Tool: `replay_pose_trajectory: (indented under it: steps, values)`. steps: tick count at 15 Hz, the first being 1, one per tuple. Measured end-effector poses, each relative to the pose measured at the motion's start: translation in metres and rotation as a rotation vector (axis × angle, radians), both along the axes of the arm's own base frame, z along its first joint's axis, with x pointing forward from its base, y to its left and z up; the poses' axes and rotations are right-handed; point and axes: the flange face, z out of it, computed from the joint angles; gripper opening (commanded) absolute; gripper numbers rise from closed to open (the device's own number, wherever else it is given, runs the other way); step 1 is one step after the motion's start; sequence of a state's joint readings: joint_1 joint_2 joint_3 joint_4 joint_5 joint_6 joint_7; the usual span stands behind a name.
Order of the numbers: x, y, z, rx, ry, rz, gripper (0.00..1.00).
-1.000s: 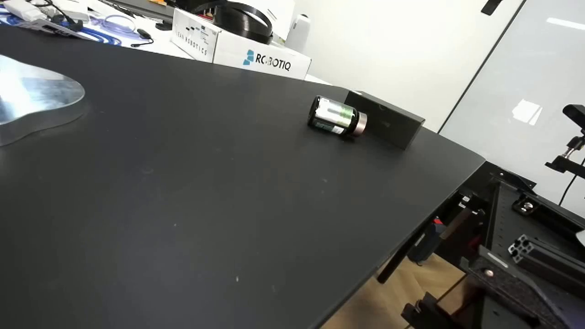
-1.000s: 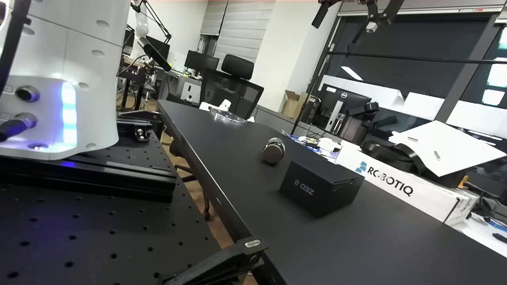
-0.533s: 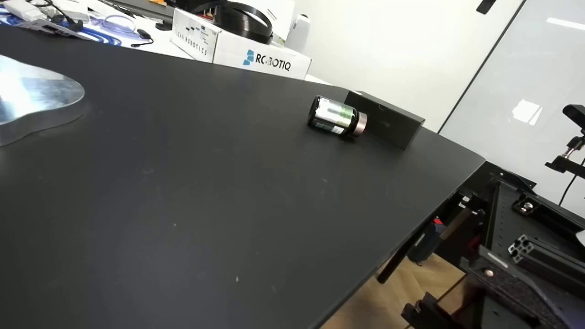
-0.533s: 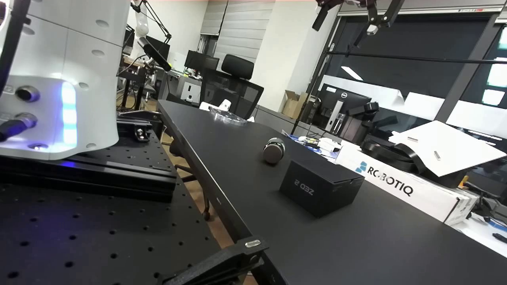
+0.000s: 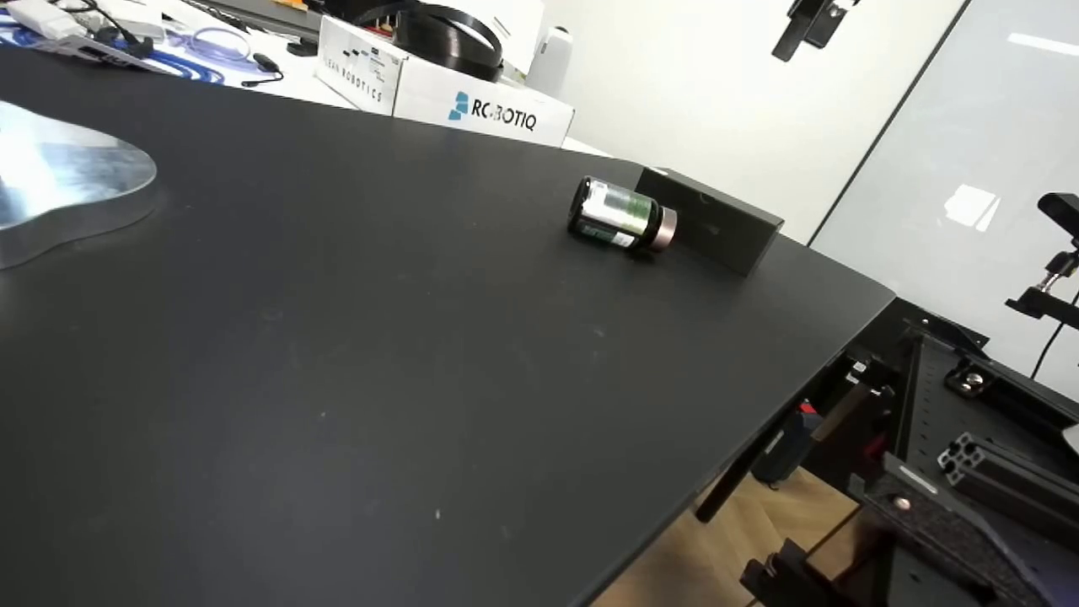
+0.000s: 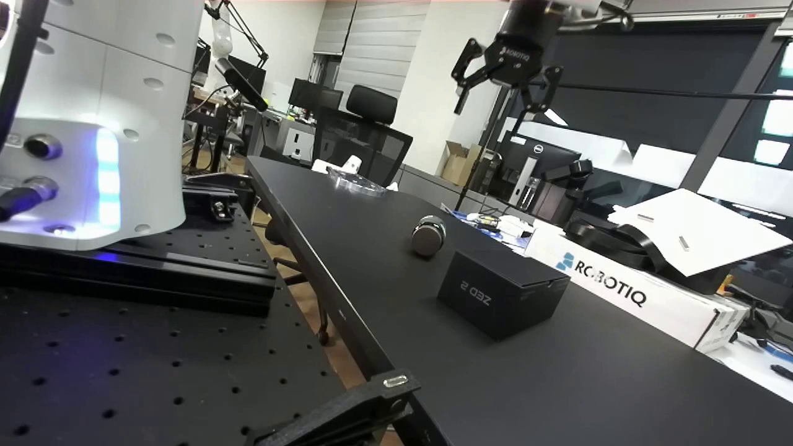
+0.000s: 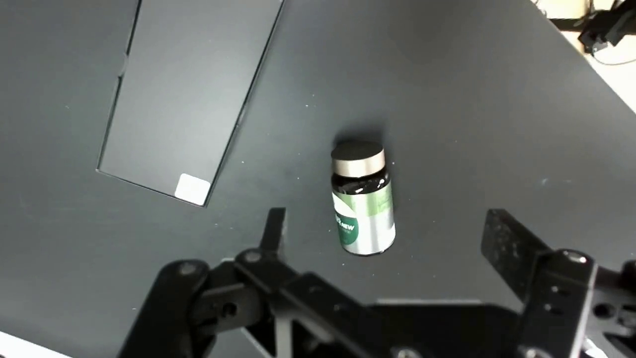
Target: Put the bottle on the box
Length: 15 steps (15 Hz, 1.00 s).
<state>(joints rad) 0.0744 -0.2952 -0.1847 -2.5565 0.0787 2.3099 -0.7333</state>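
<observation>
The bottle (image 7: 366,214) is dark with a silver and green label and a metallic-edged cap. It lies on its side on the dark table in both exterior views (image 5: 622,215) (image 6: 429,236). The box (image 6: 489,291) is matte black with pale lettering and stands beside the bottle, with a gap between them in the wrist view (image 7: 189,109). It also shows in an exterior view (image 5: 716,223). My gripper (image 6: 489,118) is open and empty, high above the table. In the wrist view (image 7: 386,223) the bottle appears between the fingers, lower down, untouched. Only its fingertips (image 5: 803,44) show in an exterior view.
A white box with black lettering (image 5: 485,105) stands along the table's back side, also in an exterior view (image 6: 601,282). A shiny clear object (image 5: 67,164) lies at the table's far end. The robot base (image 6: 93,80) and a black bracket (image 6: 372,396) are by the near edge.
My gripper has come down from the top edge and moved left in both exterior views, so much more of it shows now. The bottle and the box have not moved.
</observation>
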Motion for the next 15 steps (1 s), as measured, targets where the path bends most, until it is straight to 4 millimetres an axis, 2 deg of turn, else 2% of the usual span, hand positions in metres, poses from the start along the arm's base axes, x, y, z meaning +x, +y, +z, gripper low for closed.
replay_pose_trajectory:
  steps: [2, 5, 11, 15]
  values:
    - [0.007, 0.028, -0.031, -0.031, 0.001, 0.061, 1.0]
    - [0.015, 0.058, -0.073, -0.072, -0.025, 0.128, 1.0]
    - [0.025, 0.087, -0.142, -0.087, -0.064, 0.143, 1.0]
    - [0.029, 0.103, -0.169, -0.08, -0.068, 0.138, 1.0]
